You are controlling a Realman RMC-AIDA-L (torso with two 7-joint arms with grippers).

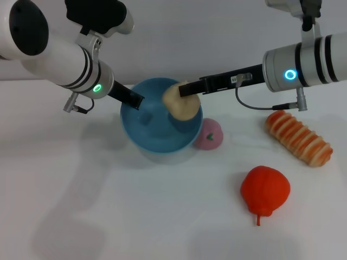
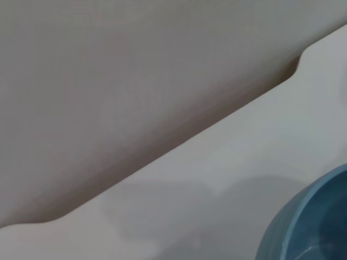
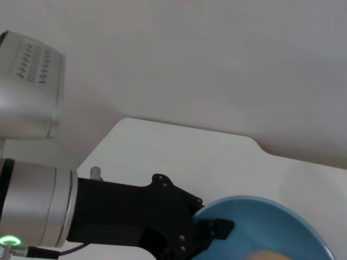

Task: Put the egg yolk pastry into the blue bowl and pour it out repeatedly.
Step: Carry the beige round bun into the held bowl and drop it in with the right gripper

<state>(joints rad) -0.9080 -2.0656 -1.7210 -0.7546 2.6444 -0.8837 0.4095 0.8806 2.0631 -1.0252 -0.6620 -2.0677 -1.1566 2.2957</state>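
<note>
The blue bowl [image 1: 157, 130] is at the table's far edge, tilted toward me. My left gripper [image 1: 136, 101] is shut on its left rim; the right wrist view shows those dark fingers [image 3: 214, 230] clamped over the bowl's edge [image 3: 260, 201]. The beige egg yolk pastry [image 1: 180, 103] hangs over the bowl's right side, with my right gripper [image 1: 187, 88] opening at its top. A sliver of the pastry [image 3: 268, 254] shows inside the bowl in the right wrist view. The left wrist view holds only a part of the bowl's wall [image 2: 303, 225].
A pink ball [image 1: 209, 134] rests against the bowl's right side. A ridged orange bread [image 1: 298, 137] lies at the right. A red pepper-shaped toy [image 1: 264, 190] lies nearer the front. The table's far edge [image 2: 179, 149] meets a grey wall.
</note>
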